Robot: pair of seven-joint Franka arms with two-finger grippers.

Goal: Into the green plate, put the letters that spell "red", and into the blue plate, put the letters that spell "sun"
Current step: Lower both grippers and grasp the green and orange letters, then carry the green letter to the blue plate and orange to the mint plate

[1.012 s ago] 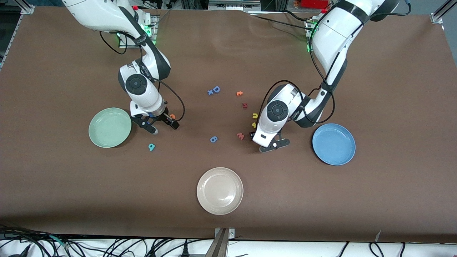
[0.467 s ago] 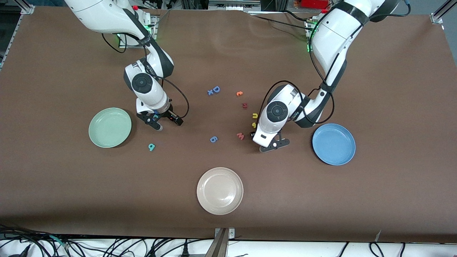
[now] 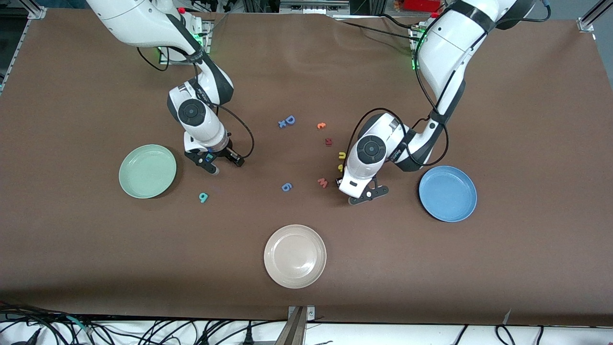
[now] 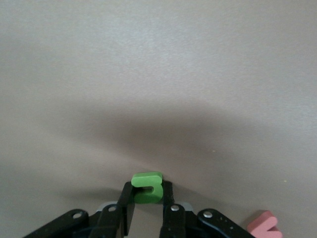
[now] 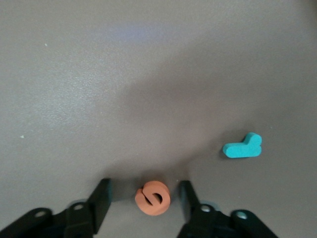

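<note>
My left gripper (image 4: pixel 147 192) is shut on the olive-green arch letter (image 4: pixel 147 186) down at the table, beside the pink "w" (image 4: pixel 265 224); in the front view this gripper (image 3: pixel 364 191) sits between the "w" and the blue plate (image 3: pixel 448 193). The yellow "u" (image 3: pixel 342 155) and yellow "s" (image 3: pixel 340 167) lie close by its wrist. My right gripper (image 5: pixel 144 192) is open, low over the table, with the orange "e" (image 5: pixel 153 198) between its fingers and a gap on each side. The teal "r" (image 5: pixel 242 147) lies beside it. The teal "d" (image 3: pixel 203 197) lies near the green plate (image 3: pixel 147 171).
A beige plate (image 3: pixel 295 256) sits nearest the front camera. Other loose letters lie mid-table: a blue "D" (image 3: pixel 290 120) with a small blue "x", an orange "t" (image 3: pixel 321 125), a dark red letter (image 3: pixel 328 141) and a blue piece (image 3: pixel 286 187).
The right gripper moved toward the left arm's end, came down around the orange "e", and its jaws narrowed. The left gripper closed on the green letter without moving away.
</note>
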